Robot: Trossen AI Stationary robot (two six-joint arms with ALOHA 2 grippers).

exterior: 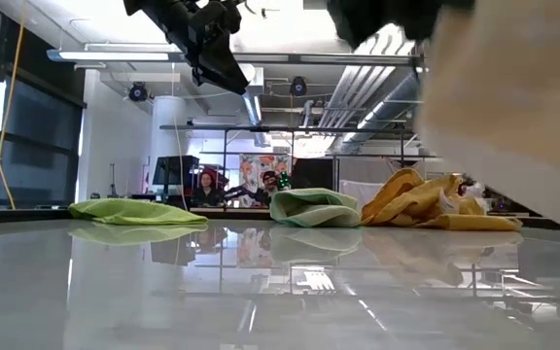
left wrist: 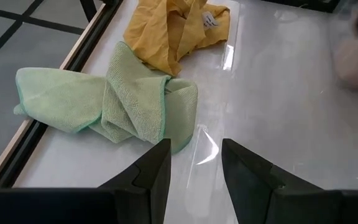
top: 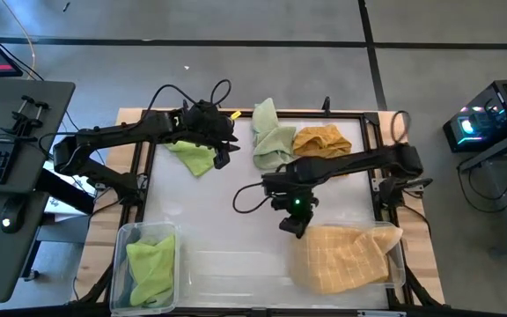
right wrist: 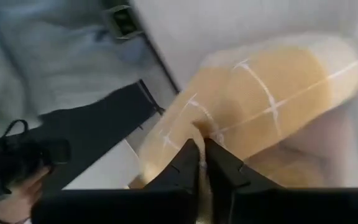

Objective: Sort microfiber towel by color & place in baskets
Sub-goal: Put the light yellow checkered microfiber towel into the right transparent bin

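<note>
While the right end effector (top: pixel 293 224) hangs at the corner of the right basket (top: pixel 398 264), its fingers are pinched together on the edge of a yellow towel (top: pixel 341 257) that drapes over that basket's rim and spills toward the table (top: pixel 236 255) (so the drop-off is under way, not finished). By my reading, the next move calls for easing the cloth fully inside the tub before letting go. The left end effector (left wrist: pixel 194 165) hovers with fingers apart and nothing between them, near a bright green towel (top: pixel 194 156) at the far left. A pale green towel (top: pixel 273 136) and another yellow towel (top: pixel 322 141) lie touching at the far edge. The left basket (top: pixel 121 242) already holds a green towel (top: pixel 152 264).
</note>
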